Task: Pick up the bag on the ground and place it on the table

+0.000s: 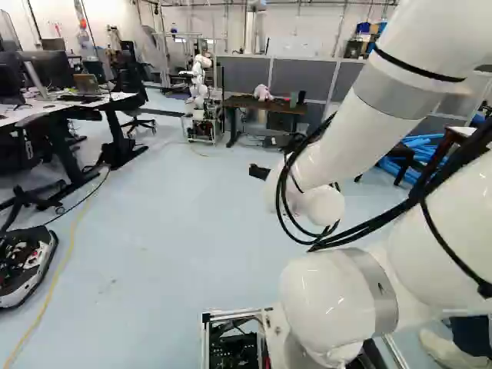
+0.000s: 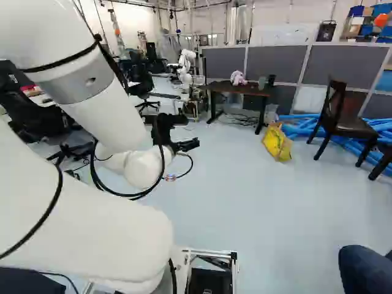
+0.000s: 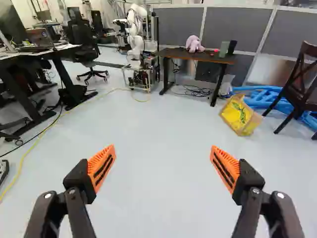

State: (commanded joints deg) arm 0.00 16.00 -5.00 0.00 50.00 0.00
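The yellow bag (image 2: 277,146) sat on the floor (image 2: 245,202), right of centre in the right base view, while the gripper (image 3: 163,148) held its fingers wide apart with nothing clamped. The glossy walls suggested a light, flexible load, liable to fold or slip under the pads; contents could not be determined. The upper rim, pinched across one wall, was the preferred grip point.

So the room's got a shiny pale floor (image 1: 177,231), grey partition panels (image 2: 275,62) with a white wall (image 2: 278,18) behind, a dark wooden chair (image 2: 348,127) by some blue tubes (image 2: 299,130), plus a pretty cluttered desk (image 1: 15,117) near an office chair (image 3: 84,49).
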